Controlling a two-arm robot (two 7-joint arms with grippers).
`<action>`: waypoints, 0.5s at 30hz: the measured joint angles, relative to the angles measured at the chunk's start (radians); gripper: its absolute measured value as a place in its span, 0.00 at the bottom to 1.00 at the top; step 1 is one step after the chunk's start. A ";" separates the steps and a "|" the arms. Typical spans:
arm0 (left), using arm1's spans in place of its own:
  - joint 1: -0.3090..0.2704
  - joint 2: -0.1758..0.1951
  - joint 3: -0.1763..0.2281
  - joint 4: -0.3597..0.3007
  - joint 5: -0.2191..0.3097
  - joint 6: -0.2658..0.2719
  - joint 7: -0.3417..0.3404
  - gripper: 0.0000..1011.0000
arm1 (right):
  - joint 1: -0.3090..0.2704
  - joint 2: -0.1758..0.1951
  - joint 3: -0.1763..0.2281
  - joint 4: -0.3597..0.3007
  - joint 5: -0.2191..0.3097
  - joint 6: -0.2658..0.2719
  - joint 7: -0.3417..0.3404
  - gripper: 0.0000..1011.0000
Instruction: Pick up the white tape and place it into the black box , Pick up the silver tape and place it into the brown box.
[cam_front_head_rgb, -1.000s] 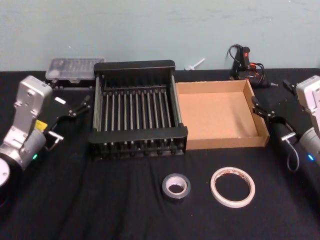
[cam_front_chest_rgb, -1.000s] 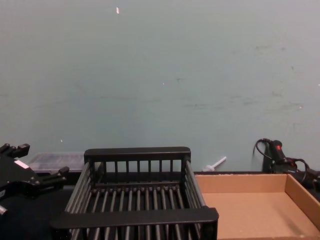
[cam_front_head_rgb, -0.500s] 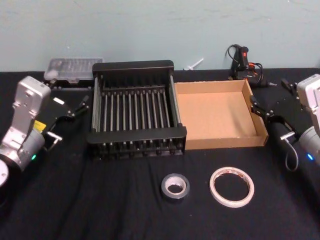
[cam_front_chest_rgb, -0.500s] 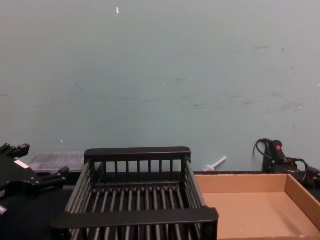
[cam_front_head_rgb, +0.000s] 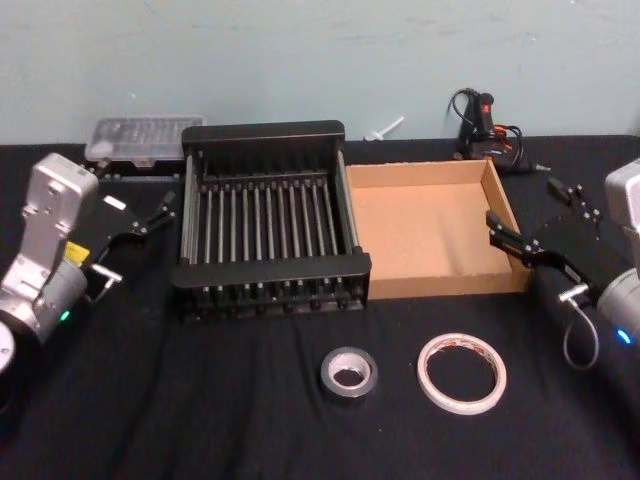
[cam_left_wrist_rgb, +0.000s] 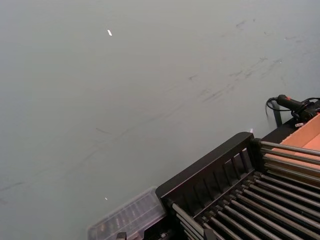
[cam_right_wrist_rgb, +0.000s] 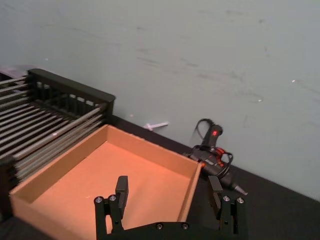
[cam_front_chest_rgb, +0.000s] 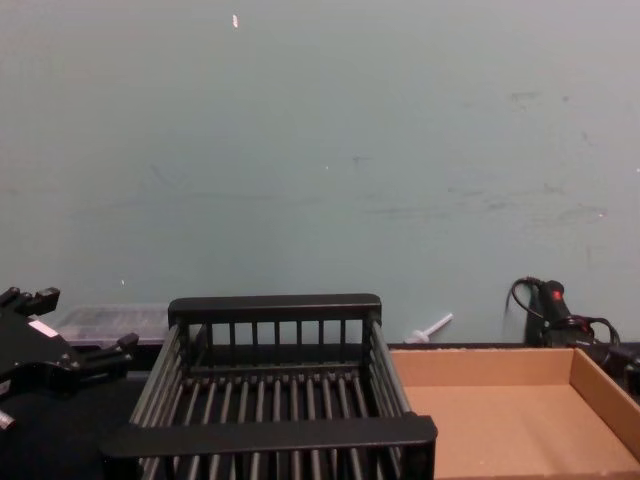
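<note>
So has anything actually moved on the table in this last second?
Only the right tool: it has drifted toward the robot's body alongside the brown box, fingers open, holding nothing. The left tool stayed open beside the black box. The silver tape and white tape lie untouched in front.

The right pincer (cam_front_head_rgb: 533, 220) has moved left over the right wall of the shallow brown cardboard box (cam_front_head_rgb: 431, 232) and now hangs nearer the robot, its fingers spread wide, with that box's near right corner just beside its inner finger.
</note>
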 joint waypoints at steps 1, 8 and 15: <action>0.000 0.000 0.000 0.000 0.000 0.000 0.000 0.99 | 0.000 0.000 0.000 0.000 0.000 0.000 0.000 0.99; 0.000 0.000 0.000 0.000 0.000 0.000 0.000 0.99 | -0.080 0.019 0.035 -0.095 0.041 0.084 0.014 0.99; 0.000 0.000 0.000 0.000 0.000 0.000 0.000 0.99 | -0.155 0.047 0.069 -0.175 0.075 0.154 0.038 0.99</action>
